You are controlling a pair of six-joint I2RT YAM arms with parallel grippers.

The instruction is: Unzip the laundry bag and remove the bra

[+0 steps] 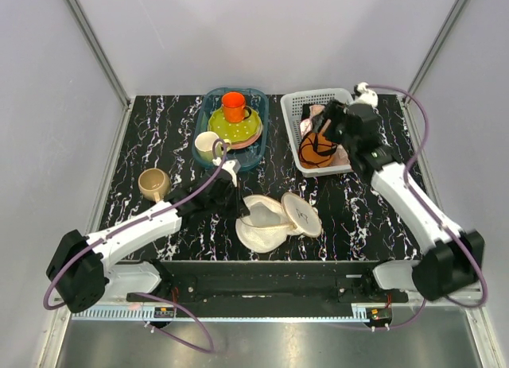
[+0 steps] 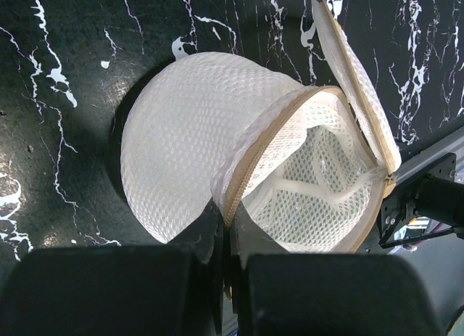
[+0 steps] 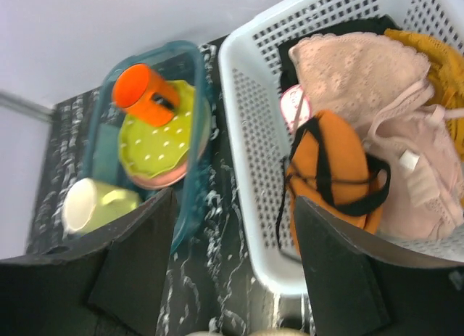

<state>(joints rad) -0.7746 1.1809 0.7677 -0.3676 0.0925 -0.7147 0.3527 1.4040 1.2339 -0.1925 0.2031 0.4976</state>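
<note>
The cream mesh laundry bag lies at the table's front centre, unzipped, with its round lid flipped open to the right. In the left wrist view the bag gapes and only mesh shows inside. My left gripper is shut on the bag's tan zipper rim; its fingertips pinch that edge. The orange-brown bra with black straps lies in the white basket, also in the right wrist view. My right gripper hovers open and empty over the basket's left wall.
The basket also holds a pale pink cloth with a white tag and a yellow garment. A blue bin at the back centre holds an orange cup, a green plate and a cream mug. A tan cup stands at the left.
</note>
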